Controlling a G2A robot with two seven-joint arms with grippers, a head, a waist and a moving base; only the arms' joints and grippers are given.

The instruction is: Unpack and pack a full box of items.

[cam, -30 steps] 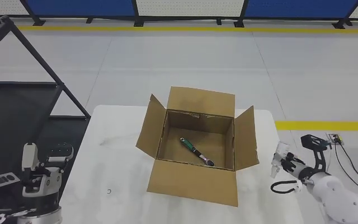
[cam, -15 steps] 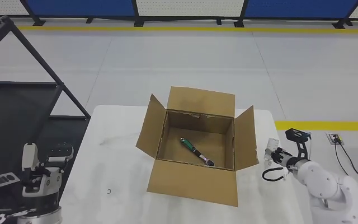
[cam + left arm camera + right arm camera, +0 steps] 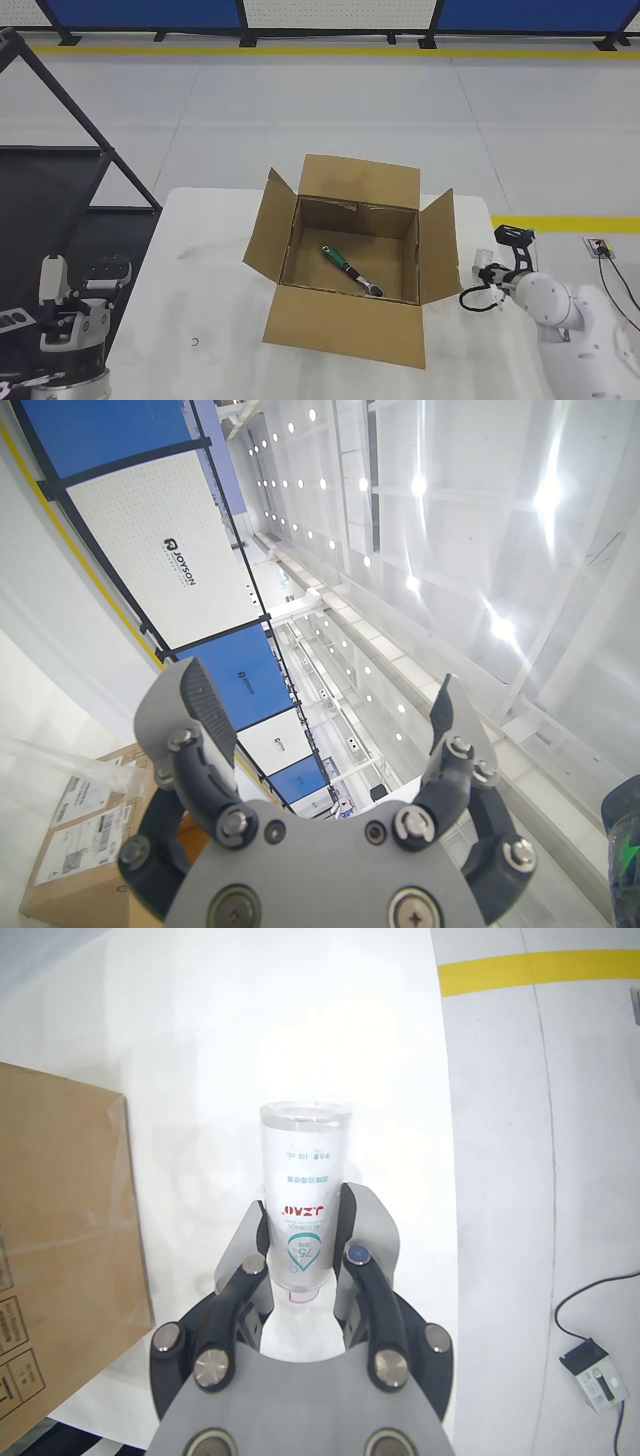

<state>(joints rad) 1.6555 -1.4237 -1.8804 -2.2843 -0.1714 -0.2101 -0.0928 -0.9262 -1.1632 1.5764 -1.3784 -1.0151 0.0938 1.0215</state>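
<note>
An open cardboard box (image 3: 352, 262) stands in the middle of the white table (image 3: 210, 290), and a green-handled ratchet wrench (image 3: 350, 270) lies on its floor. My right gripper (image 3: 305, 1223) is shut on a clear alcohol bottle (image 3: 302, 1193) with a white label, held just right of the box's right flap (image 3: 60, 1208); from above the bottle (image 3: 484, 270) hangs over the table's right part. My left gripper (image 3: 320, 705) is open with nothing between its fingers, pointing up at the ceiling; in the top view that arm (image 3: 70, 320) sits off the table's left edge.
A black frame (image 3: 70, 120) stands left of the table. On the floor to the right are a yellow line (image 3: 535, 975) and a cable with a small adapter (image 3: 592, 1380).
My right arm has carried the bottle leftward and slightly farther back, from off the table's right edge to beside the box's right flap. The left arm has kept still.
</note>
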